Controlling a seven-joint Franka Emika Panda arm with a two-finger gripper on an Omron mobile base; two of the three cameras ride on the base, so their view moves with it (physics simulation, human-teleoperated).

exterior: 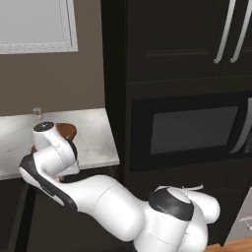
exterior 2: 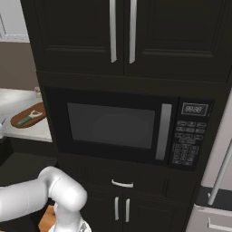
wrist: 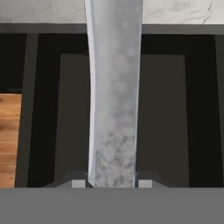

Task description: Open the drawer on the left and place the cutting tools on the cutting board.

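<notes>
One knife [wrist: 114, 96] pinched between the gripper [wrist: 112, 183] fingertips, blade running up the hand view over the open drawer [wrist: 162, 131].
Arm bent low and leftward at the marble counter [exterior: 93, 140]. Cutting board [exterior 2: 20, 118] lies on the counter with the peeler [exterior 2: 32, 114] on it, small jar [exterior: 37, 114] behind; microwave [exterior 2: 118, 124] in black cabinets to the right.

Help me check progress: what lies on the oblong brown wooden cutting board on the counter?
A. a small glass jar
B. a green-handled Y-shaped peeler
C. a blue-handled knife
B: the right base view shows the green-handled Y-shaped peeler lying on the brown wooden cutting board.
</notes>
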